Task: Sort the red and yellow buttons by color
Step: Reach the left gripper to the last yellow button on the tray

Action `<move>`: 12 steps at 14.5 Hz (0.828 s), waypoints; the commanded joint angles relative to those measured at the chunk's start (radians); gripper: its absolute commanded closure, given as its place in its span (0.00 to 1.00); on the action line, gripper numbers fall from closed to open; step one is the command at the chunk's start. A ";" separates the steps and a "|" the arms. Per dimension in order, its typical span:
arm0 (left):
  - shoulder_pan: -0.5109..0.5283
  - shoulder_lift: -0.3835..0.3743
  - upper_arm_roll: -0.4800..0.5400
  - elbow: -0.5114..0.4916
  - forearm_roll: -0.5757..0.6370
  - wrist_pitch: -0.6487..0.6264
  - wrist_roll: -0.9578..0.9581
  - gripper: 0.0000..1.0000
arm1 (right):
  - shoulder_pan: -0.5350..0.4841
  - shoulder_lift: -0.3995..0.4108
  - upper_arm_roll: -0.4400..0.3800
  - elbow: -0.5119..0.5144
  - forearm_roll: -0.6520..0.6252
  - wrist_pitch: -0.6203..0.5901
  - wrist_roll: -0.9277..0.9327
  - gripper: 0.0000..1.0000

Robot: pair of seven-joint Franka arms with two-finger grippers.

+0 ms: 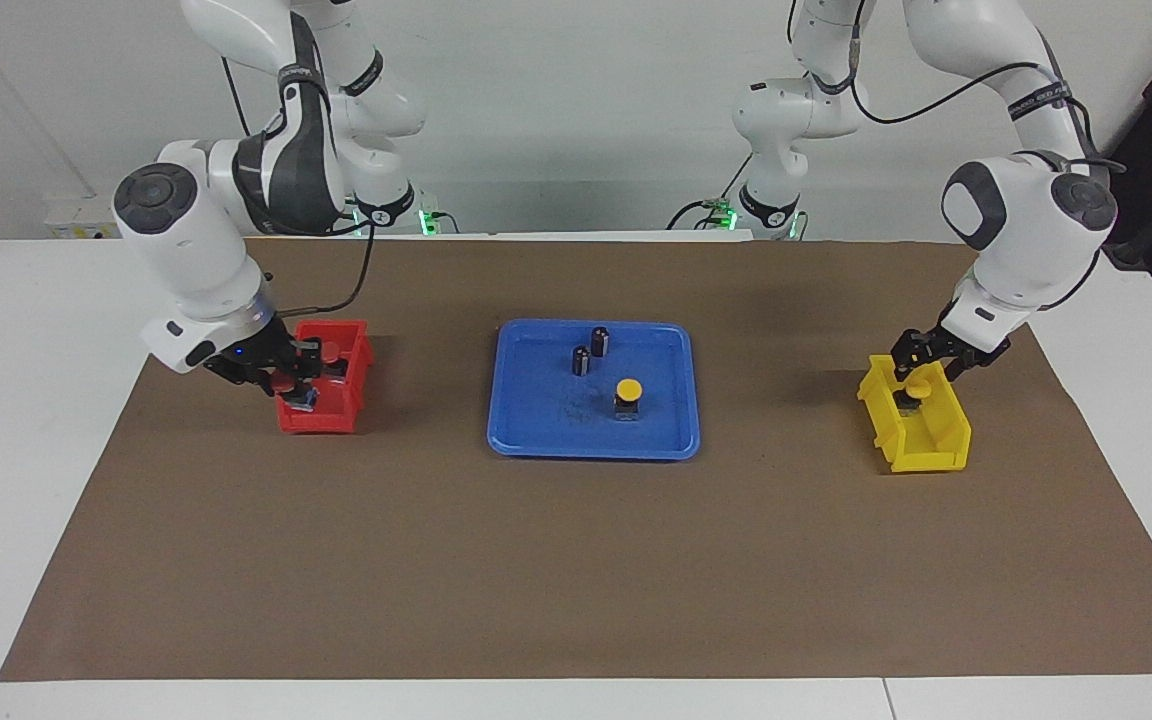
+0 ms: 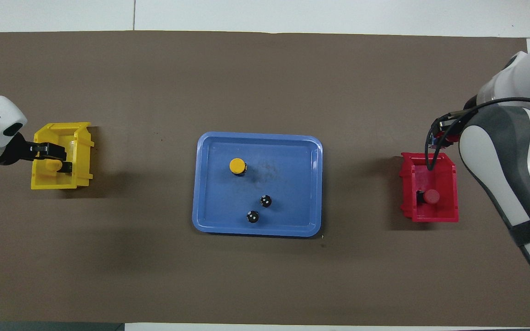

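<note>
My right gripper is shut on a red button and holds it over the red bin, at the bin's end farther from the robots. A second red button stands in that bin and also shows in the overhead view. My left gripper is low over the yellow bin, open, with its fingers above a yellow button in the bin. Another yellow button stands in the blue tray.
Two small dark cylinders stand in the tray, nearer to the robots than the yellow button. The tray is mid-table on a brown mat, with the red bin toward the right arm's end and the yellow bin toward the left arm's end.
</note>
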 commanded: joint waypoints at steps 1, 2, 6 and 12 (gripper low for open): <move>-0.220 0.033 0.007 0.028 0.007 0.001 -0.299 0.00 | -0.011 -0.084 0.016 -0.165 0.013 0.097 -0.017 0.81; -0.290 0.060 0.008 0.033 0.007 0.010 -0.354 0.00 | -0.011 -0.100 0.016 -0.210 0.013 0.128 -0.019 0.81; -0.490 0.160 0.007 0.038 0.007 0.134 -0.583 0.00 | -0.009 -0.127 0.017 -0.293 0.013 0.183 -0.020 0.81; -0.564 0.243 0.005 0.037 0.007 0.234 -0.655 0.00 | 0.000 -0.150 0.017 -0.380 0.013 0.287 -0.013 0.81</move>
